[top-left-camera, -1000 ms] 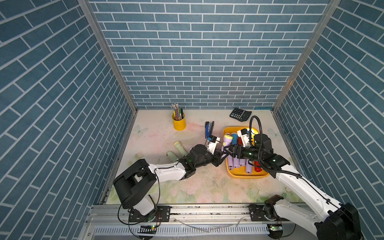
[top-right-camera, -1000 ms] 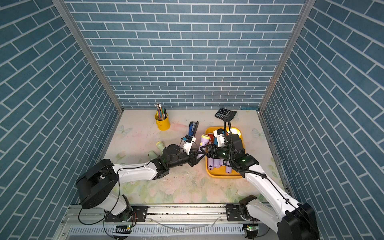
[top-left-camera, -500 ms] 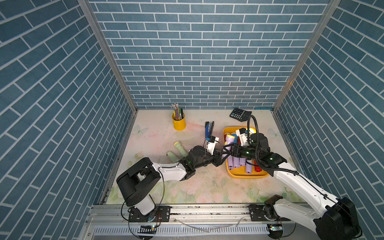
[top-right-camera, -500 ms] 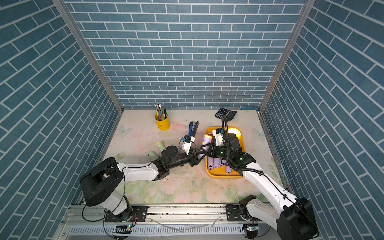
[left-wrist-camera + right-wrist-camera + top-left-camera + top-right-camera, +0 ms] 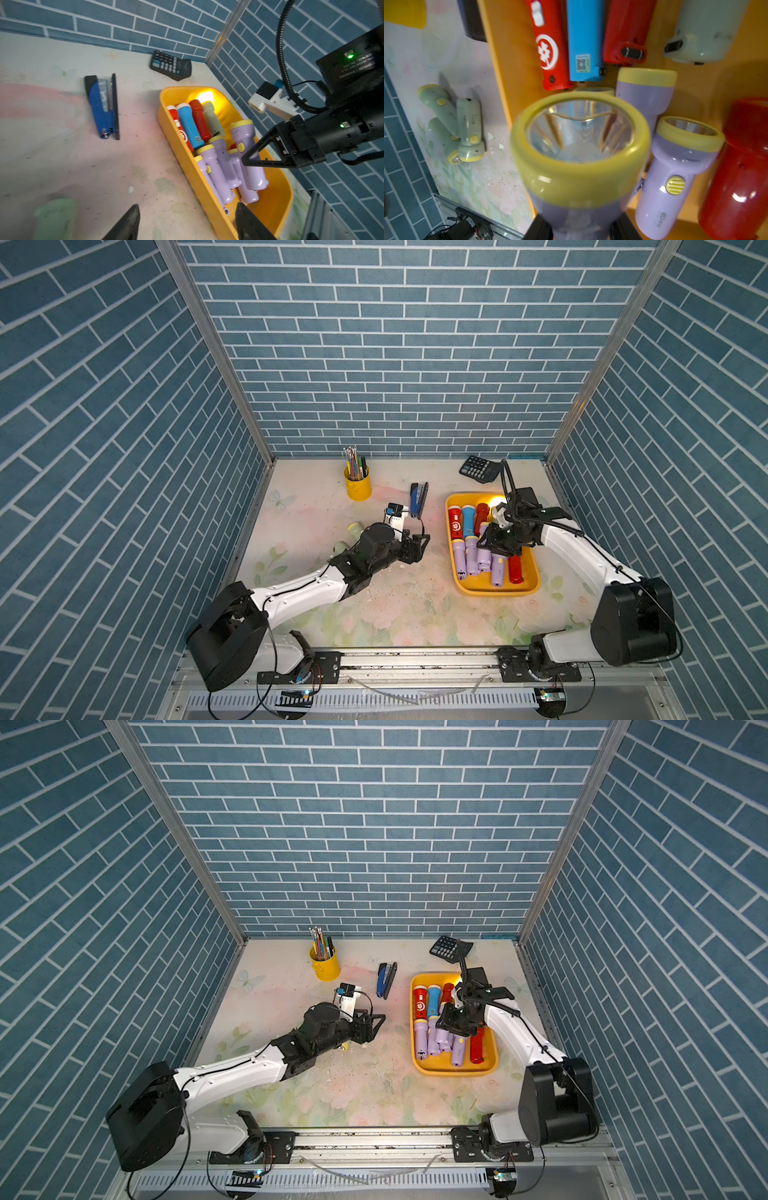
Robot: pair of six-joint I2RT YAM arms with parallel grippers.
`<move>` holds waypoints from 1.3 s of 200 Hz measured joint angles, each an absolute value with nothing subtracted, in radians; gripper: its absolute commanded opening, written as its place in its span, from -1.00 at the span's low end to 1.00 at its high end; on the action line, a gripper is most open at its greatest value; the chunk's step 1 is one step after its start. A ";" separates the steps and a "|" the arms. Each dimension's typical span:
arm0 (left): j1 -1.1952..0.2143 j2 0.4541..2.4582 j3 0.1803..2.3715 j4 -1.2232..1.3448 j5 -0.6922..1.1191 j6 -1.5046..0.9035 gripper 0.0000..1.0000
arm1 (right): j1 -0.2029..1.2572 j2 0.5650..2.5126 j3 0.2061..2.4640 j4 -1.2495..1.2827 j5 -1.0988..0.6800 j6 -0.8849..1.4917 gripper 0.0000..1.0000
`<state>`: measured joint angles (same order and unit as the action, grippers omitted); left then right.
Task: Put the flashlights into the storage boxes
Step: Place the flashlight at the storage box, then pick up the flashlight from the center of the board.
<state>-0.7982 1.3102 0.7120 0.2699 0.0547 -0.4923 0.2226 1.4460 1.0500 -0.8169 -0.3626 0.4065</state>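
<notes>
Right wrist view: the right gripper (image 5: 581,228) is clamped on the body of a lilac flashlight (image 5: 579,145), whose yellow head ring faces the lens above the orange-yellow tray (image 5: 500,83). It also records three pale green flashlights (image 5: 467,128) lying on the table outside the tray, touching one another in a cluster. In a top view only two pale green ends (image 5: 354,529) show at centre left of the frame, with the rest hidden behind the left arm.

Left wrist view: the left gripper (image 5: 187,205) has its jaws spread wide with nothing between them, over the table just beside the tray wall. This view alone shows the held flashlight tilted, head raised and tail down among other lilac ones (contact cannot be confirmed). It also traces the yellow glow (image 5: 204,96) in the tray's far corner to a pale green lit flashlight (image 5: 212,118).

Both top views: the tray sits at centre right of the frame and holds red, blue and lilac units. The blue stapler (image 5: 417,499), yellow pen cup (image 5: 357,485) and calculator (image 5: 478,468) stand farther up the frame.
</notes>
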 measured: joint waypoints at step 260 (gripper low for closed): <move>-0.353 1.541 1.147 -0.942 -0.020 1.300 0.38 | 0.097 1.250 1.106 -1.001 -0.348 0.255 0.23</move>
<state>-0.3527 1.5406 1.1465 -0.9421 -0.0200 1.3003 0.0971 1.2495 1.1057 -1.0012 -0.3485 0.2550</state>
